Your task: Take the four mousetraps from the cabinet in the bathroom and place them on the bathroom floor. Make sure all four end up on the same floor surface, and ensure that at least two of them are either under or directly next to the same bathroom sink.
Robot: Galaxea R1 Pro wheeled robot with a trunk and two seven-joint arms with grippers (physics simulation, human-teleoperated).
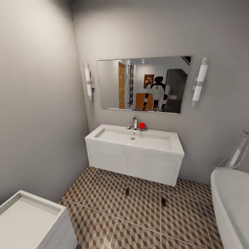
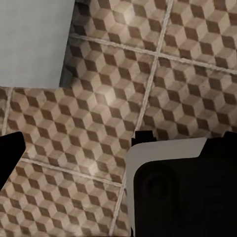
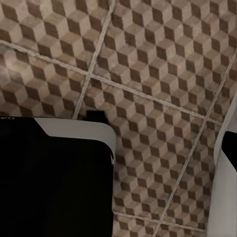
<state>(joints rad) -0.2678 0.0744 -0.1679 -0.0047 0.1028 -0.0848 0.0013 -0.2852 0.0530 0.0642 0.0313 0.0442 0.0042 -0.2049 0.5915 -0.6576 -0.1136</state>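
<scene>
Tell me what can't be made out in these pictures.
- Two mousetraps on the floor, head view: too small to see their metal parts.
- Bathtub, head view: cut off by the right edge.
- Grippers, wrist views: dark robot parts fill the foreground, so open or shut is unclear.
- Under the sink: vanity hides the back floor.

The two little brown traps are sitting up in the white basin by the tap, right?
Not quite. In the head view the two mousetraps lie on the patterned bathroom floor, just in front of the bathroom sink, not in the basin.
</scene>
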